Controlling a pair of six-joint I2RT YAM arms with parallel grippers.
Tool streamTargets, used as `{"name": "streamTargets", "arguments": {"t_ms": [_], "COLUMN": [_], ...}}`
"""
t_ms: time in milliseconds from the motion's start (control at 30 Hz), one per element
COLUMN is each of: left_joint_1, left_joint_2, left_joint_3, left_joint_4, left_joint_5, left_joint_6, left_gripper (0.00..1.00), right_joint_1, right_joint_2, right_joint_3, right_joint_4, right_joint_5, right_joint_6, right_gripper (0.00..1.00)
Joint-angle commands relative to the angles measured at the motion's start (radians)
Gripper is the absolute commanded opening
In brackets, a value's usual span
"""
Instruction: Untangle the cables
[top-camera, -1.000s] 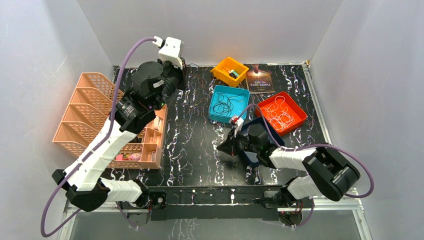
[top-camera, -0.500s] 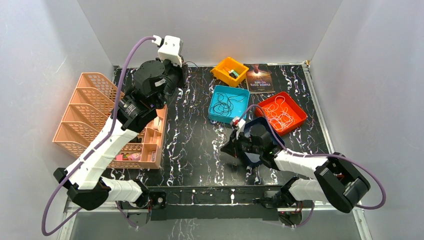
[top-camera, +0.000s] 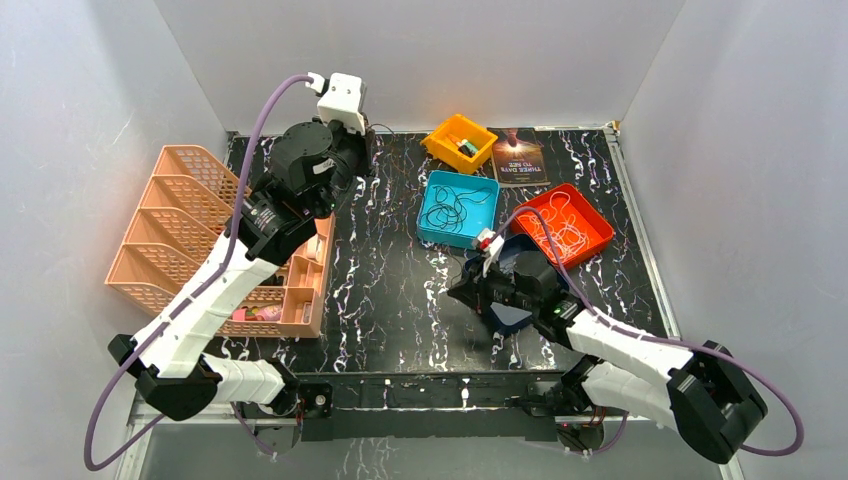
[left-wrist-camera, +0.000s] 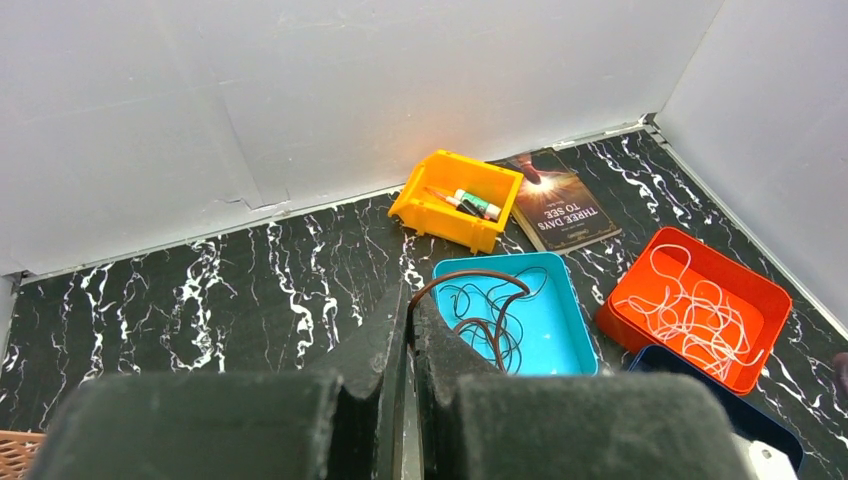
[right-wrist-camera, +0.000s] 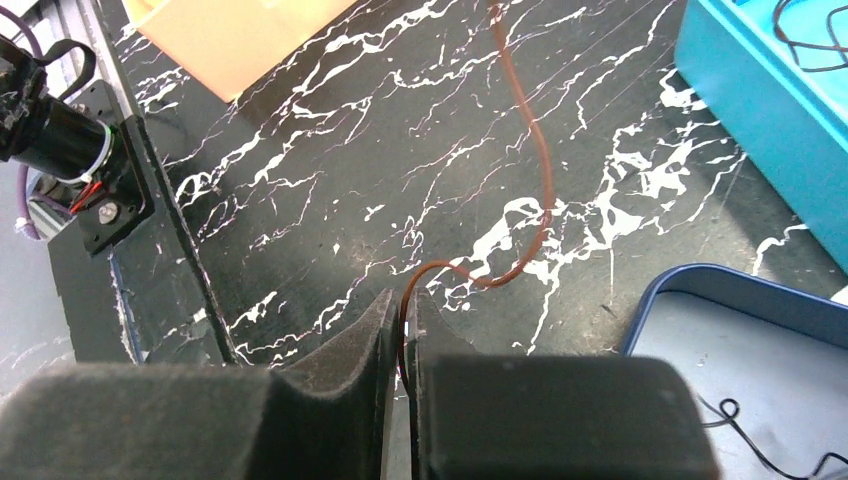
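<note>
The left tool (left-wrist-camera: 410, 300) hangs high over the back left of the tabletop (right-wrist-camera: 330, 150). Its two fingers are pressed almost together, pinching the end of a reddish-brown cord (left-wrist-camera: 470, 275). From the tips that cord arcs out and hangs down in the air in front of the teal tray (left-wrist-camera: 565, 335), where a loose bunch of black cords (top-camera: 458, 208) lies.

The right tool (right-wrist-camera: 403, 310) sits low, just beside the dark blue tray (right-wrist-camera: 700, 285). It is open just a crack around a reddish-brown cord, which bends away from the fingertips and climbs across the marbled tabletop, out of the wrist view. I cannot tell whether both tools have the same strand.

One thin black cord (right-wrist-camera: 735, 435) lies in the dark blue tray. The white cords (left-wrist-camera: 700, 305) are heaped in the red tray (left-wrist-camera: 655, 340), next to the teal one.
</note>
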Motion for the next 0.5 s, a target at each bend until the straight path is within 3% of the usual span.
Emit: {"name": "streamTargets", "arguments": {"t_ms": [0, 267, 467], "left_joint_1": [-0.004, -0.004, -0.004], "left_joint_2": [-0.020, -0.021, -0.016], "left_joint_3": [-0.010, -0.017, -0.016], "left_joint_4": [0.028, 0.030, 0.031], "left_joint_5": [-0.017, -0.021, -0.016], "left_joint_6": [0.003, 0.002, 0.000], "left_gripper": [0.00, 0.00, 0.00], "right_joint_1": [0.003, 0.005, 0.003], "right_joint_2": [-0.058, -0.145, -0.198], "right_joint_3": [0.052, 0.071, 0.072], "right_joint_4": [-0.033, -0.094, -0.134], "right_joint_5": [0.048, 0.110, 0.158], "right_joint_6": [-0.026, -0.048, -0.069], "right_gripper": [0.17, 0.27, 0.45]}}
